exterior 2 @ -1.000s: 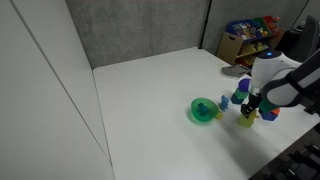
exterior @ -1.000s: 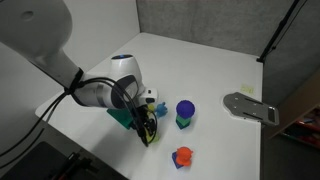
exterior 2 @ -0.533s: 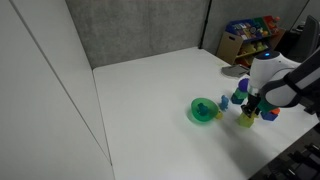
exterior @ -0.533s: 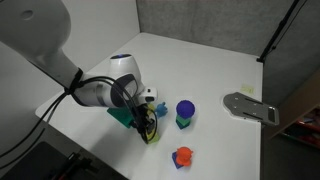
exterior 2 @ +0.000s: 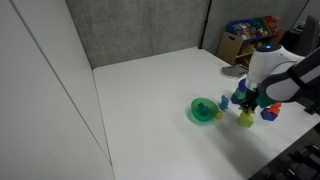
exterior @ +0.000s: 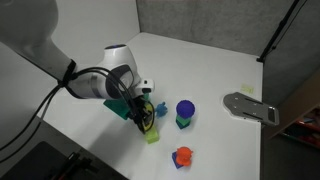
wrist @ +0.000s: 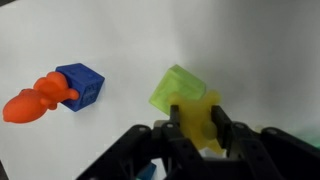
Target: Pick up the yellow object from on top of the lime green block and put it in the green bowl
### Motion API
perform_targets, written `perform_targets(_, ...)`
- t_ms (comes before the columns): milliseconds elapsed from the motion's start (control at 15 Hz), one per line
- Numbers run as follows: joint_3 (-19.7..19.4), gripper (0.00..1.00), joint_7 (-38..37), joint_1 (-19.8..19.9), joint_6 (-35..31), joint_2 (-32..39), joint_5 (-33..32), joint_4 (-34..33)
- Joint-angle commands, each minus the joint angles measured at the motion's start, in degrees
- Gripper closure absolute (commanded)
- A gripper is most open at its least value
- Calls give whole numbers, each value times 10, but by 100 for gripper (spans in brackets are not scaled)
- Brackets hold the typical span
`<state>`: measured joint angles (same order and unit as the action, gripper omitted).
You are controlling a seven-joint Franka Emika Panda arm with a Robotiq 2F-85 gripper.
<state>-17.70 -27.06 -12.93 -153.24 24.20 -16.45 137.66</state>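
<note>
My claw (wrist: 198, 128) is pinched narrow on the yellow object (wrist: 202, 110), one finger on each flank, so the knobbly piece cannot twist out. It hangs just clear of the lime green block (wrist: 177, 88), which sits bare on the desk (wrist: 110, 40) beneath. The piece is pale yellow, irregular, about the block's size. The green bowl (exterior 2: 204, 111) sits near, so I judge only a short carry across is left.

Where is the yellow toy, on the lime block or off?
Off. The hand grips the yellow toy; the lime block's top is bare.
</note>
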Motion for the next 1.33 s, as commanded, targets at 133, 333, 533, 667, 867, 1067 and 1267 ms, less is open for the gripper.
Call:
perform_targets(133,31,92,-6,3,58,-87,-7,0)
perform_targets(333,67,92,-16,5,82,-108,-3,-17)
perform_targets(533,101,92,-36,-1,96,-101,-7,-45)
perform_targets(667,120,94,-54,-6,100,-86,-11,-70)
perform_targets(867,132,93,-76,-14,106,-65,-16,-101)
perform_targets(1067,130,93,-94,-23,115,-44,-27,-127)
perform_targets(1267,127,58,-105,-27,129,-23,-39,-152)
